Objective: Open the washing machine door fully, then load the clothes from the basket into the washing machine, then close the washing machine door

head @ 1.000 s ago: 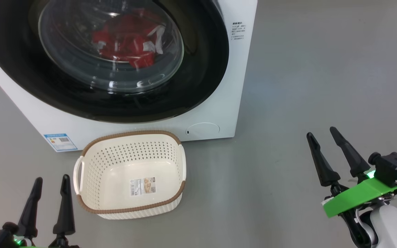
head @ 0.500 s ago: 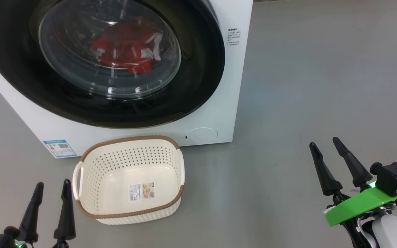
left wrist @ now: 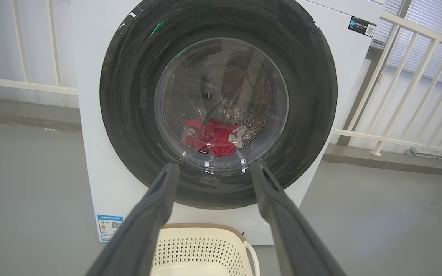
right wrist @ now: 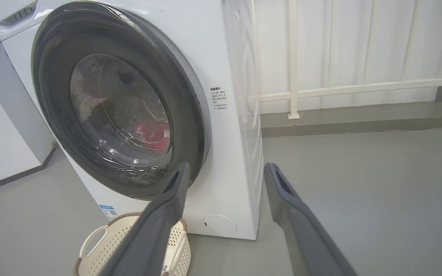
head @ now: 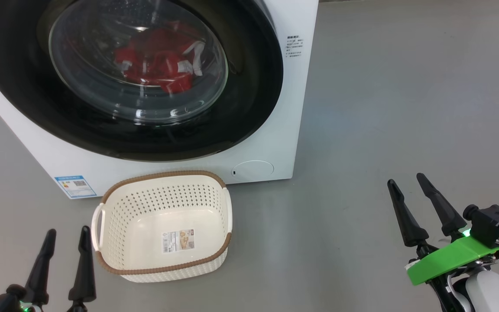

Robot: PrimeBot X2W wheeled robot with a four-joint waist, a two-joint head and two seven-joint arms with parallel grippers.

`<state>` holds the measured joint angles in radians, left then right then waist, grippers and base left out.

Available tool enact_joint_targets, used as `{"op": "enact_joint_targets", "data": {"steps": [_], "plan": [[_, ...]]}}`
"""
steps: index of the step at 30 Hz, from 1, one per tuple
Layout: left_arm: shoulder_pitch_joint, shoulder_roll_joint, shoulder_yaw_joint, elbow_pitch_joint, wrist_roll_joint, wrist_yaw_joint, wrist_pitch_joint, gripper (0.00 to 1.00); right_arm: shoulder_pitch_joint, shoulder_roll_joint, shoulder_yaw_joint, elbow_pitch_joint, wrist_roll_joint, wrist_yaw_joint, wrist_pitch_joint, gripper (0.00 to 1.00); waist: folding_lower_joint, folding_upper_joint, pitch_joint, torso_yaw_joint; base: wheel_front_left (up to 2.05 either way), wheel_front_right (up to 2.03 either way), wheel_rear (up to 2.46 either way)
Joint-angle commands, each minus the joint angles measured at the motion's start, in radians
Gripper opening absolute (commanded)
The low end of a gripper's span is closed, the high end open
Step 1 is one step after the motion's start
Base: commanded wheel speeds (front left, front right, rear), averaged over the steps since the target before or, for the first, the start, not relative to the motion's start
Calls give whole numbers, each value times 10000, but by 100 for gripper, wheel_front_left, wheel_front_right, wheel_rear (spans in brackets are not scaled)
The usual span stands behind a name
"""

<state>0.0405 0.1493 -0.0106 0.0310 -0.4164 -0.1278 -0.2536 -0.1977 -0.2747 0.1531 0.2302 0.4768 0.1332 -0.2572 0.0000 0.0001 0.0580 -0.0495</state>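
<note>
with the clothes [head: 158, 60] lying behind the shut washing machine door [head: 249, 108] and the basket [head: 163, 174] empty, the left gripper [head: 68, 230] and right gripper [head: 405, 179] are hanging near, splayed, holding nothing.

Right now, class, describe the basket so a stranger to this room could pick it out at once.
Find the big white washing machine with the round black door. On the grey floor just in front of it sits the basket: small, cream plastic, perforated sides, brown rim, white handles, empty but for a sticker inside.

The right tool [head: 405, 179] has dark tapered fingers [head: 405, 216], a green bracket [head: 448, 255] and white forearm [head: 492, 290].
</note>
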Motion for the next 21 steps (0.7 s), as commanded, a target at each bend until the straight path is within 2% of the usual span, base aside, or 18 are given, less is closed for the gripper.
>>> {"op": "enact_joint_targets", "data": {"steps": [1,2,7,14,17,21], "plan": [[-99,248,251,-217,52,-29,-82,100,110,-53,195,-235,-58,-25,-46,100,0,-1,-4,-3,0,0,0],[4,25,-61,2,-2,0,0,0,5,9,3,1,2,0,0,0,1,-1,-3,-2,0,0,0],[140,-327,-207,530,-37,2,53,0,355,295,53,548,33,2,22,0,0,-1,-7,-3,0,0,0],[81,-336,-166,586,-739,2,224,0,410,386,-74,500,690,0,207,0,23,-1,-63,26,0,0,0],[37,-340,-148,637,-1039,2,298,0,420,425,-128,500,971,0,287,0,4,-1,-62,38,0,0,0],[-30,-346,-123,708,-1438,1,397,0,426,478,-203,495,1343,-1,395,0,1,-1,-71,54,0,0,0]]}}
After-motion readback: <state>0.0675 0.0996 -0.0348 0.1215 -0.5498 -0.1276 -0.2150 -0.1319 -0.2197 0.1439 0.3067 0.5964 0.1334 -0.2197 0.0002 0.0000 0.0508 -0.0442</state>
